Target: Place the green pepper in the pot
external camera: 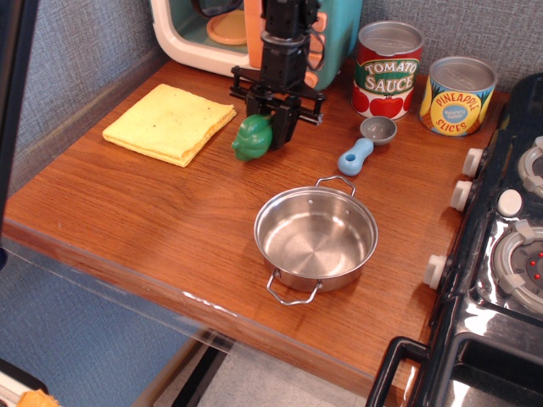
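Observation:
The green pepper point(251, 139) is a small dark green lobed toy, hanging just above the wooden counter at the back centre. My gripper point(270, 129) points straight down over it, and its black fingers are shut on the pepper's upper right side. The pot point(310, 247) is a shallow shiny steel pot with two wire loop handles. It stands empty on the counter, in front of and to the right of the gripper, well apart from it.
A yellow cloth point(170, 121) lies left of the gripper. A blue-handled grey scoop point(358, 153) lies to its right. Tomato sauce point(388, 69) and pineapple point(458, 95) cans stand at the back right. A toy microwave point(208, 32) stands behind the arm. A black stove point(509, 254) borders the right.

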`<action>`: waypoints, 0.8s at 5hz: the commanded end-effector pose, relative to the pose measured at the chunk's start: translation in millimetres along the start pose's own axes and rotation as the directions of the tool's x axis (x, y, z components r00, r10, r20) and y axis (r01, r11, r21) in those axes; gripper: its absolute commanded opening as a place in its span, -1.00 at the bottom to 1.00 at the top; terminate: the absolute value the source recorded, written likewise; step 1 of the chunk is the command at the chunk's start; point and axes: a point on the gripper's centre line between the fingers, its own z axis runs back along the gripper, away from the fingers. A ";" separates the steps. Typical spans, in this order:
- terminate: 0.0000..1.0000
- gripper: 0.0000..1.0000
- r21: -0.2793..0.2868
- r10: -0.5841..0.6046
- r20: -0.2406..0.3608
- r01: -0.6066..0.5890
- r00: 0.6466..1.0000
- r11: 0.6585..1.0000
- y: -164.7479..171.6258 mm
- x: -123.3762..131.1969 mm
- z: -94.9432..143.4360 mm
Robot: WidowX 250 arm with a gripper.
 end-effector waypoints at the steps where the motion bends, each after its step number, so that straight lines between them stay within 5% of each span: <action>1: -1.00 -1.00 0.009 -0.121 0.197 0.122 0.973 0.993 -38.3 -37.9 85.9; 3: -1.00 -1.00 -0.038 -0.207 0.157 0.215 0.966 0.976 -90.2 -98.7 68.4; 4: -1.00 -1.00 -0.039 -0.197 0.139 0.204 0.971 0.978 -92.9 -99.1 52.8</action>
